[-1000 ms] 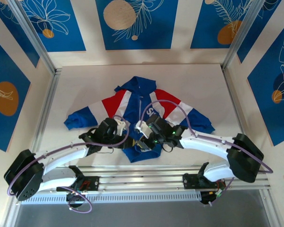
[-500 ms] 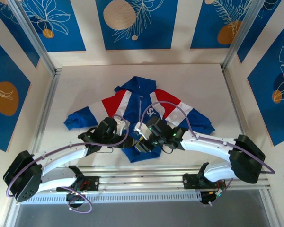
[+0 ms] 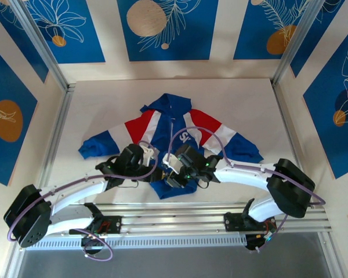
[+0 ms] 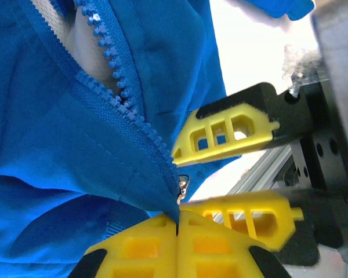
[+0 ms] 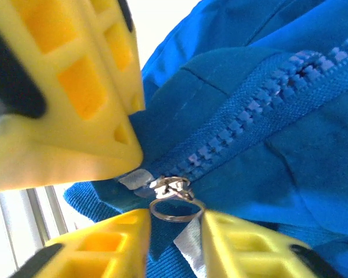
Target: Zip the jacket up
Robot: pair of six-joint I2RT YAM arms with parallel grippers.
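The jacket (image 3: 162, 119) lies face up on the table, blue with red and white panels, its zipper (image 4: 113, 87) open above the hem. My left gripper (image 4: 178, 223) is shut on the blue hem fabric just below the zipper's foot. In the right wrist view its yellow fingers (image 5: 75, 87) press in from the upper left. The silver zipper pull ring (image 5: 175, 208) hangs from the slider at the zipper's bottom end. My right gripper (image 5: 175, 231) is closing on that ring, a fingertip on each side. From above, both grippers (image 3: 155, 157) (image 3: 169, 169) meet at the jacket's lower front.
The aluminium rail (image 3: 209, 211) at the table's near edge runs just on the near side of the grippers. White table surface (image 3: 249, 104) surrounds the jacket, with frame posts (image 3: 58, 121) at the sides. The jacket's sleeves (image 3: 95, 145) spread left and right.
My right gripper widened briefly and is now closing around the pull ring, and it has moved slightly lower. The left gripper has kept its hold on the hem.
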